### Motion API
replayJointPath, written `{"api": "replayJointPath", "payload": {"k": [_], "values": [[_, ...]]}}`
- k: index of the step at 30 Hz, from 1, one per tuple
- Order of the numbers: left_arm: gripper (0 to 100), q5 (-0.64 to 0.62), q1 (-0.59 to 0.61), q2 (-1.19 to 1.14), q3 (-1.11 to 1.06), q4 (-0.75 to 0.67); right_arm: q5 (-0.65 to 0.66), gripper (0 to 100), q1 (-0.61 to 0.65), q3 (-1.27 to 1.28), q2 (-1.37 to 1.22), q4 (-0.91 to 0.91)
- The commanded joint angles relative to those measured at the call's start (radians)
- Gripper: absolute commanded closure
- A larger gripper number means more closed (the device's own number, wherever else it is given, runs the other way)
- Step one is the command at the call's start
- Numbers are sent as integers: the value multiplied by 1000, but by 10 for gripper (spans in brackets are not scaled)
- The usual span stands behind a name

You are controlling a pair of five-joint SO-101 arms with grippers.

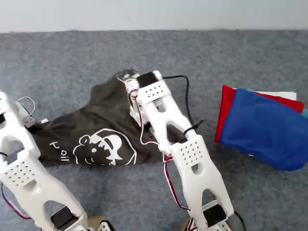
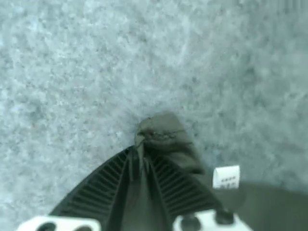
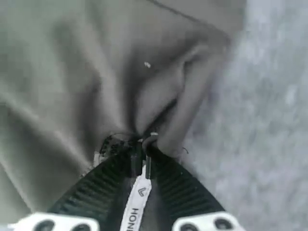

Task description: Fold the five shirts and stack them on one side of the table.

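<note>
Shirts: one dark shirt [image 1: 98, 120] gripped by both end effectors [image 2: 138, 153] [image 3: 143, 150]; perhaps four folded shirts [image 1: 262, 127].

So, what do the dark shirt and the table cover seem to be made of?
The dark shirt: soft, matte fabric, probably cotton knit; it creases and drapes loosely. The table cover: grey, fuzzy textile, like felt or short carpet; its surface looks mottled and fibrous.

Robotics test station, lab-type premises. The counter [image 1: 72, 53] is surfaced in grey felt-like matting. A plain white wall [image 1: 154, 14] stands directly behind the counter. The left arm [image 1: 21, 168] and right arm [image 1: 192, 154], white perforated shells with exposed wiring [image 1: 185, 91], stand at the counter's near edge.
</note>
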State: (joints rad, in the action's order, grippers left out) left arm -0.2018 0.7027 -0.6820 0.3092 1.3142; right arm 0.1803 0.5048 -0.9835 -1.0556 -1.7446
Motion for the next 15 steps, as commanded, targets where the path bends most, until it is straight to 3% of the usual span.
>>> {"api": "replayJointPath", "payload": {"k": [1,7,11,15], "values": [[988,66,-12,9,47,60,0,991,-15,219,143,-58],[988,175,-18,9,166,233,101,991,22,775,487,-54],[988,236,-15,9,265,334,107,976,-22,896,648,42],[988,244,-15,9,318,368,89,775,-54,801,736,113]]}}
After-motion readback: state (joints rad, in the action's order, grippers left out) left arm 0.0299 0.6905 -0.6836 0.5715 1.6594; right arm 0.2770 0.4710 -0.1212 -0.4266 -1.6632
